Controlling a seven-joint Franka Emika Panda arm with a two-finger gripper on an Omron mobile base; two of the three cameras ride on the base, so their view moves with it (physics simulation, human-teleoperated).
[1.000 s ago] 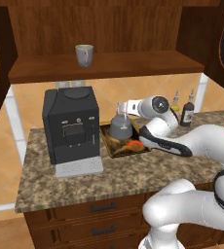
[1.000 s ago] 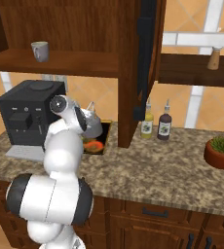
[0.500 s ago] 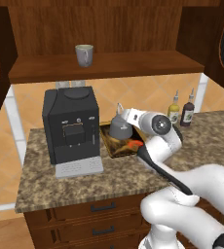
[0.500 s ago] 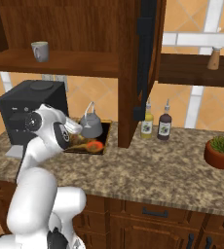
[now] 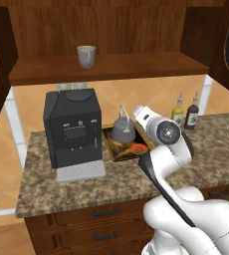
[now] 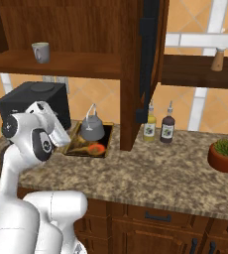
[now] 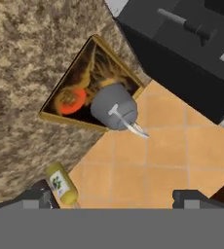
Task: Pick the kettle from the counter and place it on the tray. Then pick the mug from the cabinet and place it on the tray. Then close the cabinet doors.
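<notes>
- Gripper (image 7: 114, 197) spread apart, empty, at frame bottom.
- kettle (image 7: 113, 107) sits on tray (image 7: 60, 119), frame centre.
- Kettle step looks done; mug (image 5: 86, 56), upper-left shelf, next: reach up, grasp it.

The worktop (image 5: 111, 179) is showing rough brown-speckled granite. The kettle (image 5: 122, 130) is looking like dull grey metal with a thin silvery wire handle. The cabinet (image 5: 111, 30) is showing warm grained wood; the coffee machine (image 5: 72, 129) is appearing matt black plastic.

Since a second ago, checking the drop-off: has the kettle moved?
No. The kettle sits on the tray beside the coffee machine, same place as before.
</notes>
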